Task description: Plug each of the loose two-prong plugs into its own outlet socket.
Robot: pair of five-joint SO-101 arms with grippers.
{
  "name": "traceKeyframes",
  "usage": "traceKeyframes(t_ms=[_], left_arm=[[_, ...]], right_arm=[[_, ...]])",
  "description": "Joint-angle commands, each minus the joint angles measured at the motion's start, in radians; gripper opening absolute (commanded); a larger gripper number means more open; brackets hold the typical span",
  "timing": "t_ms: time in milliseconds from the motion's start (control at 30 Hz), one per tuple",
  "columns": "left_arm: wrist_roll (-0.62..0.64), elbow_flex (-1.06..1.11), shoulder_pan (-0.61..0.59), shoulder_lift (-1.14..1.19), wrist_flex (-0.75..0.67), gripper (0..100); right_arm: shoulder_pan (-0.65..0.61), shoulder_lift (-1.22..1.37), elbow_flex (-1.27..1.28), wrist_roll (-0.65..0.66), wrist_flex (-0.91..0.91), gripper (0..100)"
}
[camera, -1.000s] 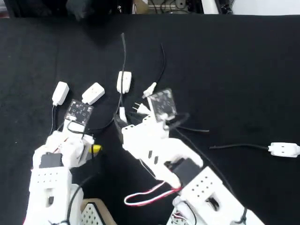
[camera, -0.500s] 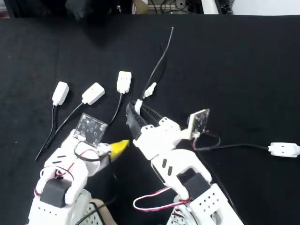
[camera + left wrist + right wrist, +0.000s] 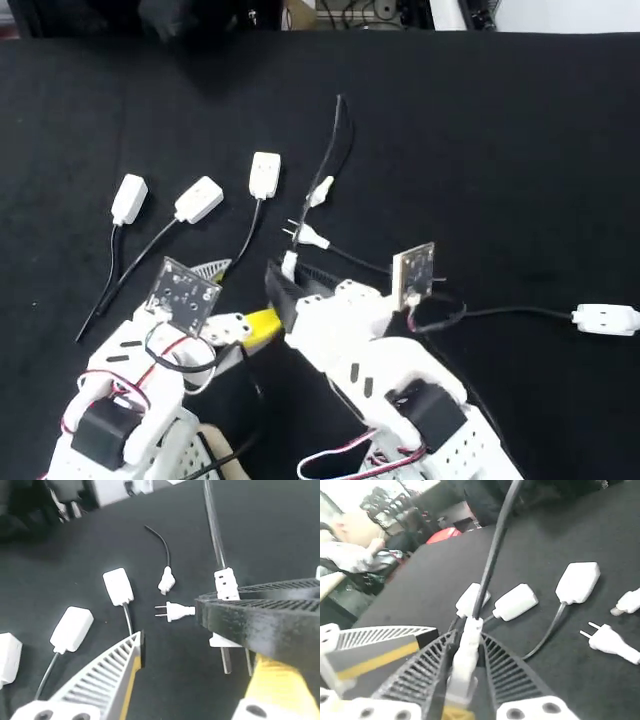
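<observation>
A robotics lab or workshop bench: a table [image 3: 520,130] draped in black cloth, and ahead of the right gripper [image 3: 462,645], past the table's far edge, a clutter of tangled cables [image 3: 372,12], dark equipment [image 3: 385,502], a red object [image 3: 447,532] and white furniture [image 3: 112,490]

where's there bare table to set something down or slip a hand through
Widest bare patch: the table's far right, between its back edge and the lone socket. Another: the back left corner, beyond the three sockets. Crowded: the middle, with two loose plugs, cords, the left gripper, and the right gripper shut on a white connector.
</observation>
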Motion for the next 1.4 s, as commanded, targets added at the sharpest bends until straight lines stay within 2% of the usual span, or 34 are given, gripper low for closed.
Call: traceKeyframes(t_ms=[0, 200, 433, 933, 1167, 1367], left_arm=[[0.008, -0.012, -0.039, 0.002, -0.035, 34], [0.003, 0.048, -0.099, 0.002, -0.112, 34], [-0.095, 0.133, -0.104, 0.002, -0.135, 34], [-0.087, 0.127, -0.105, 0.002, -0.132, 34], [-0.087, 0.124, -0.105, 0.002, -0.118, 34], [-0.058, 0.107, -0.170, 0.002, -0.118, 34]], right_arm=[[-0.034, -0.070, -0.065, 0.074, 0.075, 1.1], [-0.034, -0.096, -0.076, 0.140, 0.149, 1.1], [-0.034, -0.091, -0.176, 0.141, 0.256, 1.1], [-0.035, -0.088, -0.180, 0.183, 0.272, 1.1], [-0.127, -0.088, -0.179, 0.245, 0.321, 1.1], [-0.127, -0.087, -0.179, 0.247, 0.327, 1.1]])
